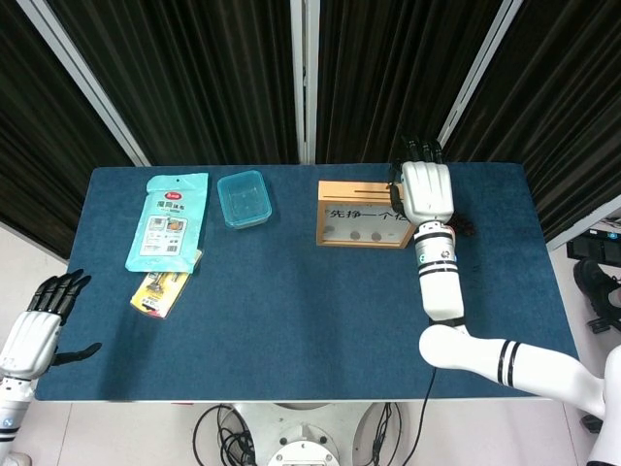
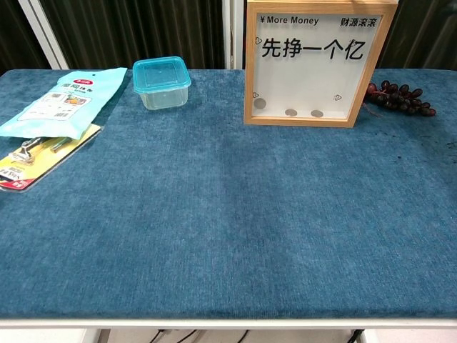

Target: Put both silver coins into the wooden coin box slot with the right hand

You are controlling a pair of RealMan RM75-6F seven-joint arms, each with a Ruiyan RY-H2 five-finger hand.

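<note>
The wooden coin box (image 1: 364, 216) stands upright at the back of the blue table, its glass front with black lettering facing me. Three silver coins (image 2: 290, 112) lie inside at the bottom of the box (image 2: 307, 61). I see no loose coin on the cloth. My right hand (image 1: 427, 189) hovers over the right end of the box's top edge, back of the hand up and fingers pointing away. Its palm side is hidden, so whether it pinches a coin cannot be told. The chest view does not show it. My left hand (image 1: 34, 330) hangs off the table's front left corner, fingers spread and holding nothing.
A bunch of dark grapes (image 2: 396, 98) lies just right of the box. A clear blue lidded container (image 1: 244, 198) sits at the back centre-left. A light blue packet (image 1: 168, 221) and a yellow blister pack (image 1: 160, 291) lie at the left.
</note>
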